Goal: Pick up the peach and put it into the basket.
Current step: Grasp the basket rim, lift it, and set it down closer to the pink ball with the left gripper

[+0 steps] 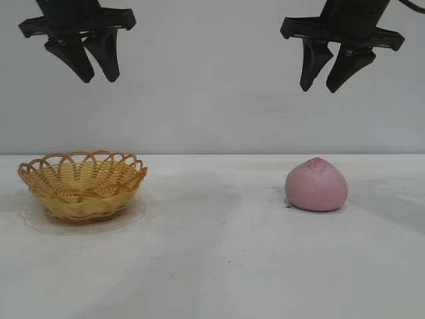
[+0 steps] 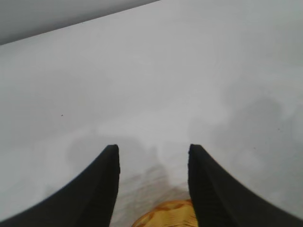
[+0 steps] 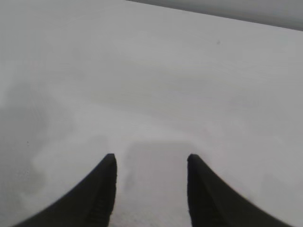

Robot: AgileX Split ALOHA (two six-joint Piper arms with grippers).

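While both arms hang high above the work surface, the white table [image 1: 219, 266] spreads out bare across the foreground of the exterior view, marked only by faint smudges and tiny dark specks.

Farther back on that table, the peach [image 1: 317, 185] sits on the right side, a dusty pink rounded fruit with a small point at its top and a few dark speckles near the tip. It rests directly on the tabletop, touched by nothing. Well apart from it, on the left side and at much the same depth, stands the basket [image 1: 83, 185], a shallow yellow-tan wicker bowl with an openwork looped rim; its inside holds nothing visible.

Higher and behind, against the pale grey wall [image 1: 212, 100], the right gripper [image 1: 330, 76] hangs well above the peach, its two black fingers spread apart with open air between them. The left gripper [image 1: 97, 70] hangs well above the basket, its fingers likewise parted and holding nothing.

From the left wrist view, the left gripper's fingers [image 2: 102, 189] frame a sliver of the basket's woven rim [image 2: 165, 215] far below. From the right wrist view, the right gripper's fingers [image 3: 99, 194] frame only plain table; the peach does not show there.
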